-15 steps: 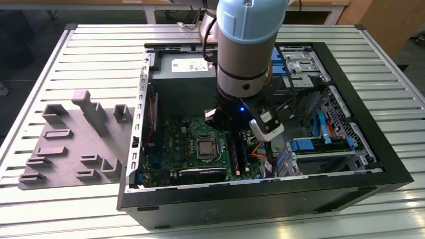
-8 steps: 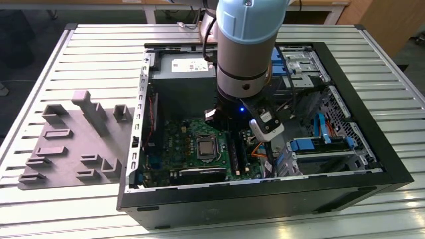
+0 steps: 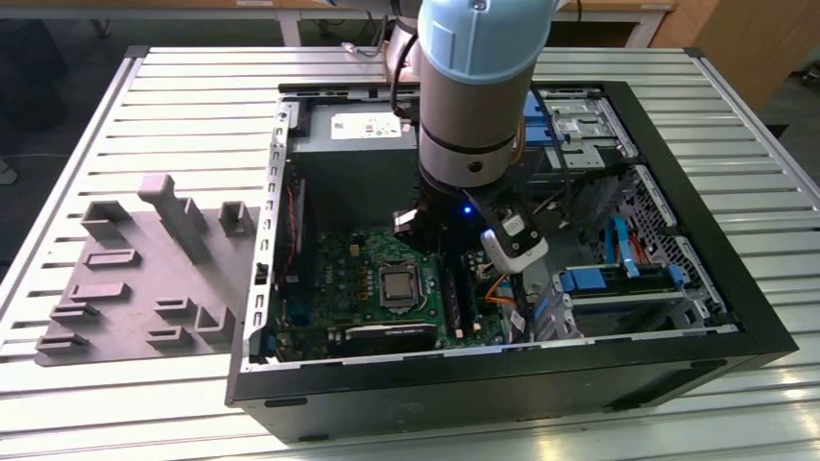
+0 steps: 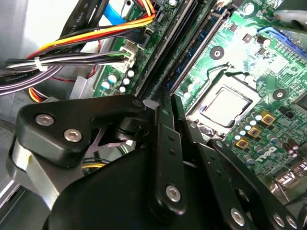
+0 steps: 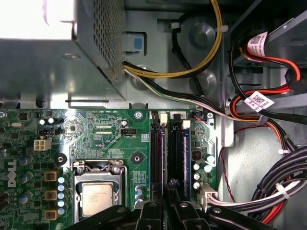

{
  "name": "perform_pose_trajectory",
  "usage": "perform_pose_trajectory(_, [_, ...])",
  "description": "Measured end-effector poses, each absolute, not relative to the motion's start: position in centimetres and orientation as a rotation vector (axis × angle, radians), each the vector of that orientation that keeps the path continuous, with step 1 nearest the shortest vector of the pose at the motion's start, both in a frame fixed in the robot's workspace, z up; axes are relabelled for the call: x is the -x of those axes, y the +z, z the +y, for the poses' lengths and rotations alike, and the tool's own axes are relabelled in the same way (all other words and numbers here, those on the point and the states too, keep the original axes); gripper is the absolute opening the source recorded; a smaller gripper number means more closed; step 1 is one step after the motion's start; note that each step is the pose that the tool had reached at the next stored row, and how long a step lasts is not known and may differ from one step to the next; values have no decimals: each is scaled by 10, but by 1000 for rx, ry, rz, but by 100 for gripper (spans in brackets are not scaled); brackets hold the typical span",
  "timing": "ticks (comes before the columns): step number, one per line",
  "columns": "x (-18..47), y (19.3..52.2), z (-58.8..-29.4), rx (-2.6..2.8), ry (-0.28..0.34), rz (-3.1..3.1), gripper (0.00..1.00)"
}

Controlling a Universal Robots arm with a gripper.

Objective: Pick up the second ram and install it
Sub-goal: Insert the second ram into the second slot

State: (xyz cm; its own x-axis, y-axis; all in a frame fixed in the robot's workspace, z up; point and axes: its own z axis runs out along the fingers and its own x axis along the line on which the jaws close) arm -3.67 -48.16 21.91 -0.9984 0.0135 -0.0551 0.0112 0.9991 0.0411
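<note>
Exterior view shows the big arm [image 3: 474,86] reaching down into the open computer case [image 3: 717,317]. Under the gripper [image 5: 171,184] lies the green motherboard [image 5: 110,139]. Just ahead of the gripper run the long black slots [image 5: 156,153], and a thin blue ram [image 5: 185,153] sits in one. I cannot tell if this is the second ram, but the gripper is clenched. A crooked push could bend the ram. The cables [image 5: 268,191] beside the gripper could snag.
</note>
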Motion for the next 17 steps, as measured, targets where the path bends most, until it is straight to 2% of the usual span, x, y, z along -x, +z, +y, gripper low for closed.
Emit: perform_pose_trajectory(17, [37, 242, -482, -19, 63, 3085, 18])
